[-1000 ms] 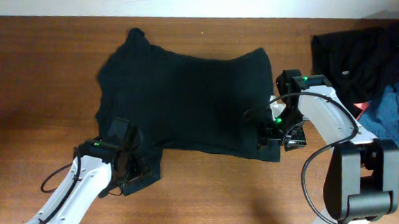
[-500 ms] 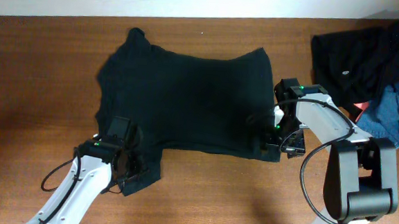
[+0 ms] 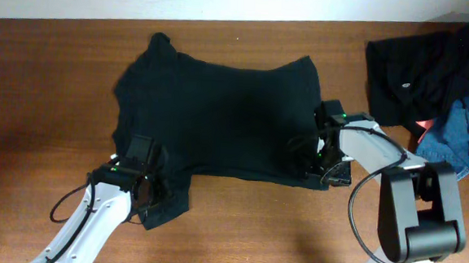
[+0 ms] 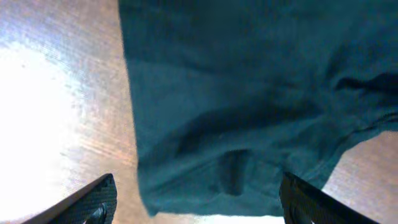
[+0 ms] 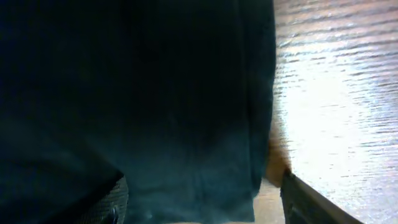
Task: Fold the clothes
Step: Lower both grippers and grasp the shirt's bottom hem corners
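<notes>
At the near left of the brown wooden desk (image 3: pixel 42 79), the left arm reaches in from the bottom edge. Its pincer (image 4: pixel 196 177) sits over the near left corner of the black T-shirt (image 3: pixel 219 114), where a flap of fabric juts towards the desk's front edge. In the left wrist view its two fingers (image 4: pixel 93 202) stand wide apart, with the end of that flap lying between them. I cannot tell whether the tips touch the cloth.

The T-shirt lies spread nearly flat across the middle of the desk, somewhat left of centre. It is wrinkled in places, and one corner points towards the far edge.

At the shirt's near right corner is the right pincer (image 5: pixel 204 179), also spread wide. The shirt's straight edge and corner run between its fingers (image 5: pixel 112 202), with bare wood to the right.

Further right, at the far right corner of the desk, a crumpled black garment (image 3: pixel 418 69) lies beside blue denim (image 3: pixel 467 133), apart from the T-shirt.
</notes>
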`<action>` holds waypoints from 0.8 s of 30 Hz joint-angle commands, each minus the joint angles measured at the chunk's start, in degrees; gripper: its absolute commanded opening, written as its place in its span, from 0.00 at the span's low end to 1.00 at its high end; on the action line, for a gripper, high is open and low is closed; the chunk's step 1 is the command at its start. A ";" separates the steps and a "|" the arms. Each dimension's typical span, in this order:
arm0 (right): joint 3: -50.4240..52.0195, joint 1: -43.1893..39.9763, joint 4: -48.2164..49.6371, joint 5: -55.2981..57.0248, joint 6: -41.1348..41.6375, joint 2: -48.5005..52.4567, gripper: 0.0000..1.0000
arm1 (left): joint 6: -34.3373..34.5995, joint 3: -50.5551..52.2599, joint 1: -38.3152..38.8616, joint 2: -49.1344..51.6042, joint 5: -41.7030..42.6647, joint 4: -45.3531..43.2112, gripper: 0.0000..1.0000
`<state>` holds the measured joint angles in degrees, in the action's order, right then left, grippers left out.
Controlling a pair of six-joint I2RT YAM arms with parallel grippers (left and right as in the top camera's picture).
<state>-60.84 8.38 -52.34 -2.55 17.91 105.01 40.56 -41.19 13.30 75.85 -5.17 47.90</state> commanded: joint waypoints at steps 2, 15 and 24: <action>2.08 0.76 1.88 -0.20 1.07 -0.09 0.73 | -0.50 0.50 -0.35 -0.96 -0.26 -1.14 0.83; 2.08 0.70 2.25 -0.17 1.05 -0.09 0.82 | 3.21 5.92 -0.35 -0.92 -0.20 -4.85 0.80; 2.08 0.70 2.27 -0.13 1.03 -0.09 0.84 | 6.88 7.32 -0.35 -0.92 2.54 -4.44 0.99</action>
<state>-60.10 8.73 -50.96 -2.35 19.25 104.38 45.67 -35.11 13.30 75.85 -3.38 43.51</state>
